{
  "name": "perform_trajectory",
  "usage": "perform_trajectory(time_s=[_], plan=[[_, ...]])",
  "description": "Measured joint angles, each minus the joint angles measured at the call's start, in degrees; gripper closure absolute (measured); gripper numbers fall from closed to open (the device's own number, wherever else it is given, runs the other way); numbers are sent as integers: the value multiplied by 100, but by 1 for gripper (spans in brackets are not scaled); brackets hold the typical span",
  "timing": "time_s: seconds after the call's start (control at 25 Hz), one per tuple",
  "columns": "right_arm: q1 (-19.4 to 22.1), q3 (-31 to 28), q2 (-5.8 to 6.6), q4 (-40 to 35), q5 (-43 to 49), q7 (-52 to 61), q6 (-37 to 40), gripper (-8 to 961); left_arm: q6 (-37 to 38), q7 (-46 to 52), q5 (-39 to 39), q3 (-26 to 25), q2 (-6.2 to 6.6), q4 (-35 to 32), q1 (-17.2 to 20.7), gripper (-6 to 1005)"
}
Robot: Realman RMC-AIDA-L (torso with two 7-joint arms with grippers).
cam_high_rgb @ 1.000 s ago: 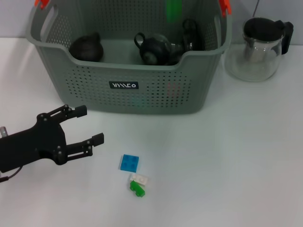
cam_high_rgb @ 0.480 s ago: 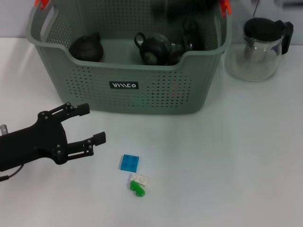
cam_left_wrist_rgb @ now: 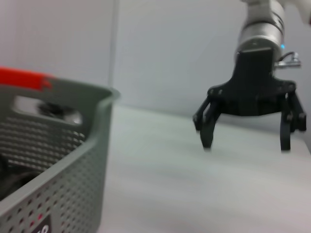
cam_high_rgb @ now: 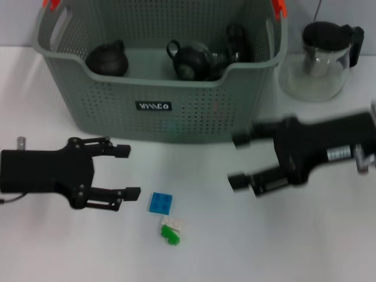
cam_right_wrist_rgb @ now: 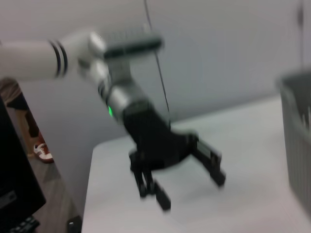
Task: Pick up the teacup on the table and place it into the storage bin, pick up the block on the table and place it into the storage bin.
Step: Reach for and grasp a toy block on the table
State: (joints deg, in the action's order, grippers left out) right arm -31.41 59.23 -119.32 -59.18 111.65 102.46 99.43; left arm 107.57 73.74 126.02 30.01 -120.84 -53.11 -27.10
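The storage bin (cam_high_rgb: 158,114) stands at the back of the table, and its wall (cam_left_wrist_rgb: 58,160) also fills one side of the left wrist view. Three dark teaware pieces (cam_high_rgb: 191,60) lie inside it; no teacup shows on the table. A blue block (cam_high_rgb: 160,202), a white block (cam_high_rgb: 174,222) and a green block (cam_high_rgb: 170,234) lie together in front of the bin. My left gripper (cam_high_rgb: 128,171) hovers open just left of the blue block. My right gripper (cam_high_rgb: 237,161) is open and empty, right of the blocks. Each wrist view shows the other arm's gripper (cam_left_wrist_rgb: 245,141) (cam_right_wrist_rgb: 189,189).
A glass pitcher (cam_high_rgb: 322,59) with a black lid stands right of the bin at the back. Orange handle clips (cam_high_rgb: 279,7) sit on the bin's top corners. Bare white table lies between and in front of the two grippers.
My right arm has swung into view from the right, down in front of the bin. My left gripper has shifted right toward the blue block. The blocks have not moved.
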Motion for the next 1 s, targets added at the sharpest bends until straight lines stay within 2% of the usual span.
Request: perform_trajectory(time_s=[0.28, 0.44, 0.8, 0.92, 1.0], plan=[[269, -25, 15, 462, 409, 104, 46, 18, -523, 604, 844, 1113, 119, -450, -757, 184], [376, -70, 1, 468, 433, 222, 62, 18, -796, 629, 1104, 1547, 118, -473, -1024, 186], [366, -204, 35, 457, 591, 277, 34, 19, -1301, 1253, 1416, 2976, -18, -753, -1187, 189], [340, -211, 40, 464, 594, 277, 19, 19, -1440, 1423, 1678, 3237, -128, -814, -1186, 190], [322, -211, 40, 463, 595, 275, 16, 19, -1598, 1460, 1947, 3364, -259, -844, -1186, 191]])
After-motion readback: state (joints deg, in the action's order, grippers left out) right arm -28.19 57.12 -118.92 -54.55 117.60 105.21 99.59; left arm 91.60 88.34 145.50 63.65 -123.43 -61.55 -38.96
